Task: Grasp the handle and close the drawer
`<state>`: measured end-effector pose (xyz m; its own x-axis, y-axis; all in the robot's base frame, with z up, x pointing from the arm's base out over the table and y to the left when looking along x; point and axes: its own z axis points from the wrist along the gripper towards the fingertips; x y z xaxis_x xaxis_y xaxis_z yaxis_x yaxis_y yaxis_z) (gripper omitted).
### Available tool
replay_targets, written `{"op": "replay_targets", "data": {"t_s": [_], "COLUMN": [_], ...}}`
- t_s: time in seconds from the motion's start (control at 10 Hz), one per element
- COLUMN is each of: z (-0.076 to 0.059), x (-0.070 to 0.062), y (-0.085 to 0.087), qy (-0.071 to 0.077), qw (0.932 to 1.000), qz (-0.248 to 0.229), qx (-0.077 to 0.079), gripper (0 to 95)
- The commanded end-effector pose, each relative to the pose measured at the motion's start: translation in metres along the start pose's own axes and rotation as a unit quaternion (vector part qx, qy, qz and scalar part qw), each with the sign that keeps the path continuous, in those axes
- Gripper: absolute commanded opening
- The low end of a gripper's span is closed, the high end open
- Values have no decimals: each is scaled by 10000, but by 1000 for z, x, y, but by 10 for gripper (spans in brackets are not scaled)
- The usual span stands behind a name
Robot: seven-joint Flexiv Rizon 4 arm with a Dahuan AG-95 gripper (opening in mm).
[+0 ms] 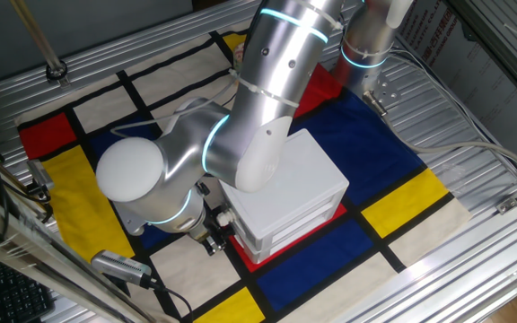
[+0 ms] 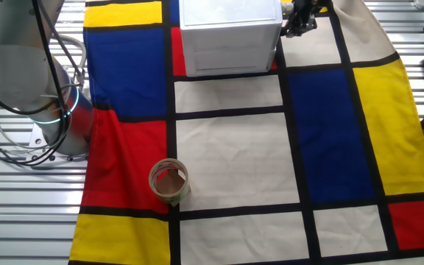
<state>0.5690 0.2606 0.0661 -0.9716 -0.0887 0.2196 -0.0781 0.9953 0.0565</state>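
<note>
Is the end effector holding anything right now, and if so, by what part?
Cannot be told. The end effector sits right against one side of the cabinet, but any contact with the handle is too small to make out in either view.

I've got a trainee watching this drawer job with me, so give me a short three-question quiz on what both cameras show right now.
1. True or false: the gripper is at one side of the white cabinet, not above it.
2. Multiple choice: the tape roll lies on the patterned cloth A) touching the cabinet, B) apart from it at the red and white patches, C) on top of the cabinet.
3. Fill in: directly under the cabinet the cloth patch is ____.

Key:
1. True; in both views the gripper sits low beside the cabinet. The handle is visible.
2. B.
3. Red.
</note>
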Motion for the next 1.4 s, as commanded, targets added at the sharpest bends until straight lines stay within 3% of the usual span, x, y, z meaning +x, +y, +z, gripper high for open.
{"op": "replay_targets", "data": {"t_s": [0.1,0.3,0.5,0.6,0.7,0.8,0.9,1.1,1.2,1.4], "z": [1,1,2,2,3,3,3,4,4,5], "x": [0,0,-1,-1,-2,-2,-3,-4,-5,-8], "y": [0,0,0,-1,-1,-1,-1,-1,-1,-1], "qy": [-22,-50,-78,-77,-84,-95,-91,-112,-114,-118], "qw": [10000,10000,9999,9999,9999,9999,9999,9999,9998,9999], "qz": [4,-9,-51,-57,-72,-68,-78,-94,-114,-69], "qx": [-26,-31,-58,-51,-59,-65,-63,-75,-72,-74], "gripper": [0,0,380,380,570,570,760,760,950,950]}}
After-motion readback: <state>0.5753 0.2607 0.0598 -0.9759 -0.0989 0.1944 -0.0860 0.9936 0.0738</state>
